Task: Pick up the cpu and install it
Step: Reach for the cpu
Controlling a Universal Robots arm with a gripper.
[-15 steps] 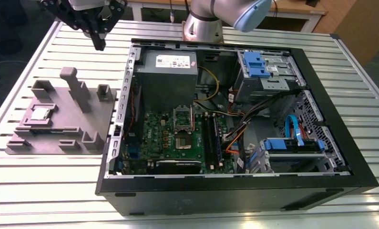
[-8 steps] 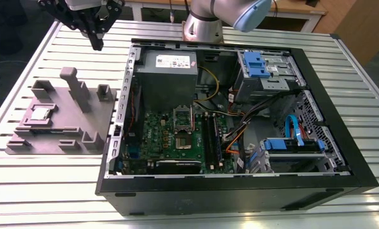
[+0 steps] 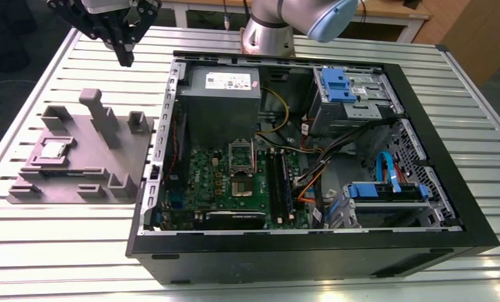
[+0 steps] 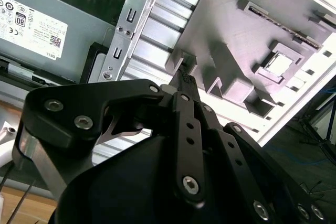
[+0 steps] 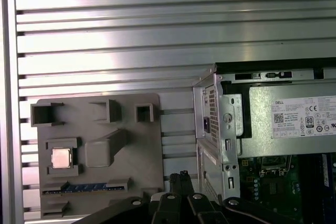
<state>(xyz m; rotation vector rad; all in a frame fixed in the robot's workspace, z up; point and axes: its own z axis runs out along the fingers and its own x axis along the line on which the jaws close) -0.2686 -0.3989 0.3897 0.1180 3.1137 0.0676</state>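
Above the slatted metal table point(image 3: 65, 251), the black claw point(image 3: 126, 60) hangs with its fingers pressed together, tip to tip. In both wrist views the claw point(image 4: 185, 77) point(image 5: 181, 174) tapers to that same closed point. It sits off the far edge of the grey plate point(image 3: 82, 170), near the back corner of the open computer case point(image 3: 317, 258).

The chip point(image 3: 53, 150) lies flat in a square pocket on the plate, toward the exterior view's left and well apart from the claw. Its silver top catches the light in both wrist views point(image 4: 278, 64) point(image 5: 61, 157). Grey blocks and posts stand up from the plate point(image 5: 136, 145) around the pocket, and in the first wrist view a long blue strip point(image 5: 86, 187) rests in a slot just beside the chip.

The case lies on its side at the exterior view's right of the plate, just beside it. Inside are a green circuit board point(image 3: 233, 182), a grey power box point(image 3: 220, 94) with a white label, and blue drive brackets point(image 3: 338, 85). Behind the case rises the silver robot arm point(image 3: 271, 31).
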